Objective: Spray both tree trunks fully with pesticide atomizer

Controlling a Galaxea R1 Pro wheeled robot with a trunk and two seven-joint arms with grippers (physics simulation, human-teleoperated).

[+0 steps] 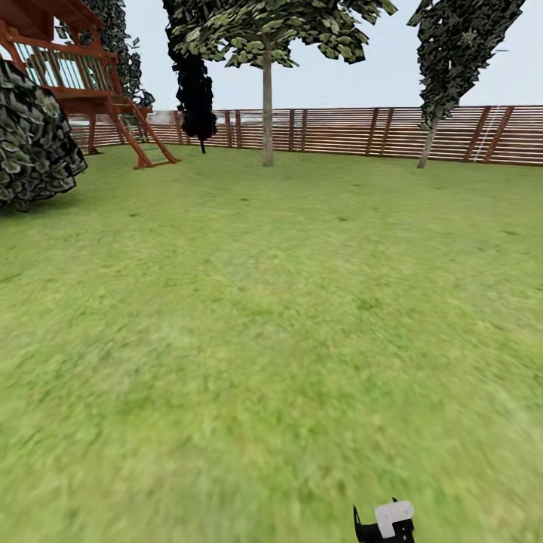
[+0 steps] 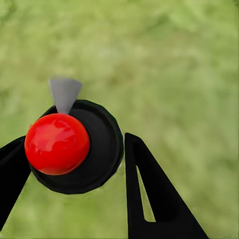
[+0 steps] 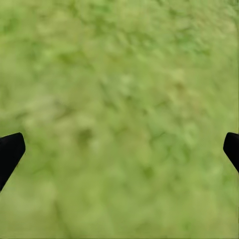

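At the head view's bottom edge the right gripper [image 1: 386,522] is cut off, only its pale and black parts showing; no label can be read on the pesticide atomizer. The left gripper [image 2: 74,169] clasps it, black fingers [image 2: 149,189] flanking its red-topped dark body. The right gripper [image 3: 119,149] is spread wide over blurry grass floor [image 1: 249,339]. A slatted fence [image 1: 339,132] backs a tree trunk [image 1: 267,113].

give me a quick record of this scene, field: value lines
place: grass lawn, wooden fence at the far side
left pincer: shut on pesticide atomizer
right pincer: open, over grass
trees: far off, by the fence
also: play structure, far left
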